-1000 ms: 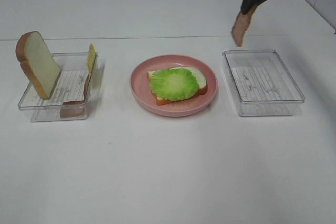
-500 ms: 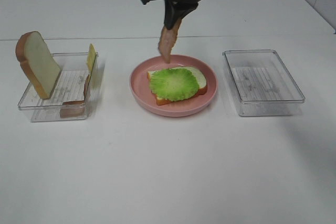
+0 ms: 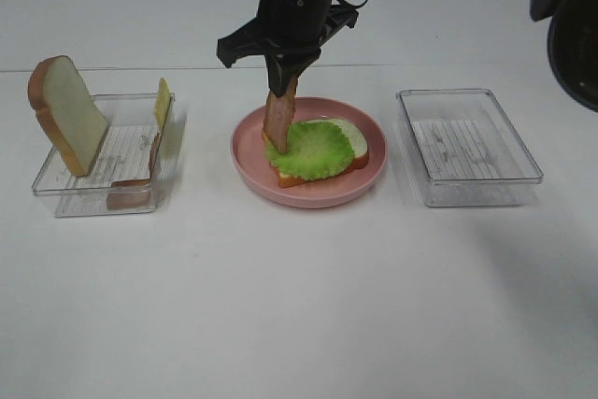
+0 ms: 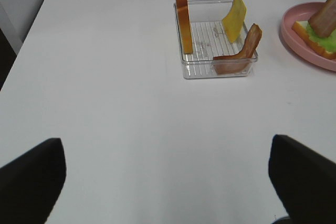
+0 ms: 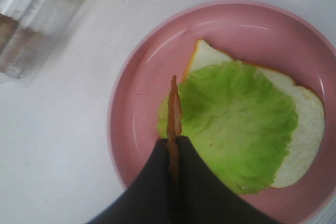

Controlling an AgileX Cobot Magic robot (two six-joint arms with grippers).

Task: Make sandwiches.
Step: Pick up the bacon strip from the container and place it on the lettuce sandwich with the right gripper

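Sandwiches (image 3: 316,151): lay half built on pink plate (image 3: 245,161), middle of desk (image 3: 299,306), lettuce (image 3: 313,149) over bread slice (image 3: 355,143). Pinched upright in right gripper (image 3: 283,79): bacon strip (image 3: 278,121), tip touching lettuce, likely for laying flat. Left gripper (image 4: 168,150): hung wide, held nothing. Sat in box (image 3: 47,189) at left: second bread (image 3: 67,114), cheese (image 3: 163,103), more bacon (image 3: 129,195). No block seen.

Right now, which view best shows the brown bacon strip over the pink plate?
Exterior high: the brown bacon strip hangs full-length from the right fingers, its lower end at the ruffled green lettuce. Right wrist sees it edge-on, a thin line. Left wrist catches part at the frame edge.
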